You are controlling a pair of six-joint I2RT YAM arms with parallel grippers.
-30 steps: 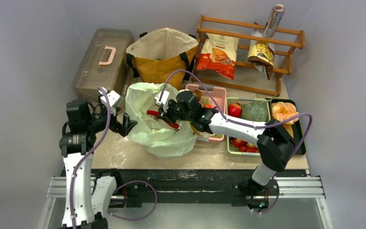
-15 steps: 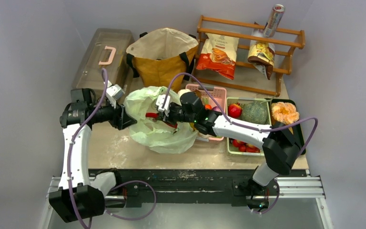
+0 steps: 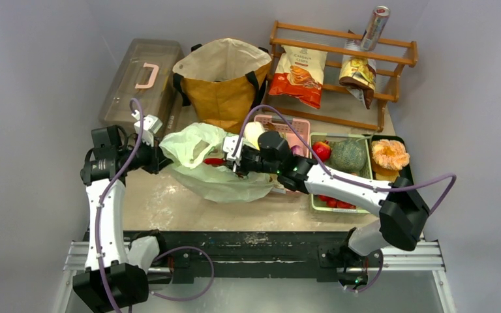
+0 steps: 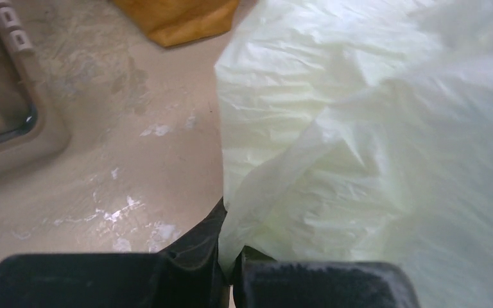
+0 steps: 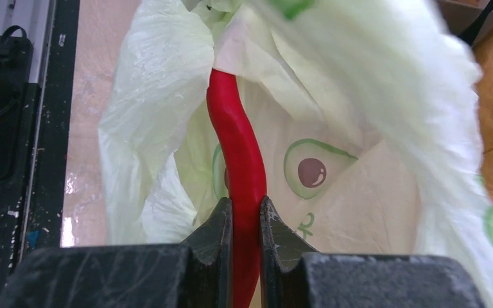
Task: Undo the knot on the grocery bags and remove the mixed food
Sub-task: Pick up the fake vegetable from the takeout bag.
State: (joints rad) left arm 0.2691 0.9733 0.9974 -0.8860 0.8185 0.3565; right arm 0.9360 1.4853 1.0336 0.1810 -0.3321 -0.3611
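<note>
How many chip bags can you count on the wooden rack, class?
2. An orange-and-white chip bag leans at the left of the rack; a darker chip bag sits right, below the can. None looks hidden.

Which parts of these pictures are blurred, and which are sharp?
Right wrist view: the red chilli is sharp, the plastic bag smears at upper right. Left wrist view: the bag's right side is soft, the table crisp. Top view: sharp throughout.

Red chilli (image 5: 239, 154) tight between the right fingers (image 5: 213, 237), inside the open pale-green bag (image 5: 147, 115).
</note>
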